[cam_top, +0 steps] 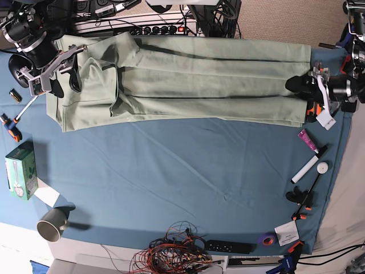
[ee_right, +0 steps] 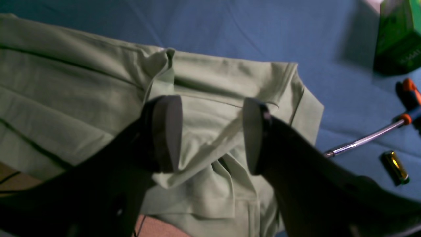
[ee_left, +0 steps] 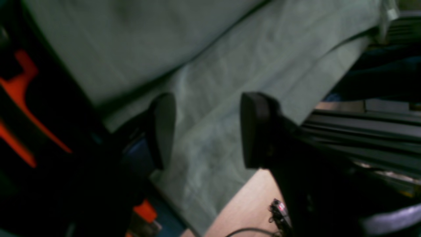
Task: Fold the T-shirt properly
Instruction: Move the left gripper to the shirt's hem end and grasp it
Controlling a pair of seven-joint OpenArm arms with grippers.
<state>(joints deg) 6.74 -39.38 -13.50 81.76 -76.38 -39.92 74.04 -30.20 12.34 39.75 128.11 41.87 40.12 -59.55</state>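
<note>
A pale green T-shirt (cam_top: 194, 80) lies stretched in a long, narrow band along the far edge of the tabletop (cam_top: 171, 171), its sides apparently already folded inward, with the collar end near the far left corner and the hem at the far right.

The right tool (ee_right: 210, 131) hovers over the collar end, its two pads apart and clamped on nothing. The left tool (ee_left: 204, 128) hangs over the hem, likewise spread with only cloth beneath it. Each arm appears stationed at one short end so the strip can be doubled over lengthwise, judging by how the garment lies.

Clutter rings the work area. A screwdriver (ee_right: 371, 136) and a small battery (ee_right: 395, 167) sit just beside the collar end, a green box (cam_top: 20, 169) and a metal cup (cam_top: 52, 224) further down the left edge. Markers (cam_top: 308, 165), clips and a roll of tape (cam_top: 265, 240) line the right edge, close enough to the hem to snag a sweeping fold.
</note>
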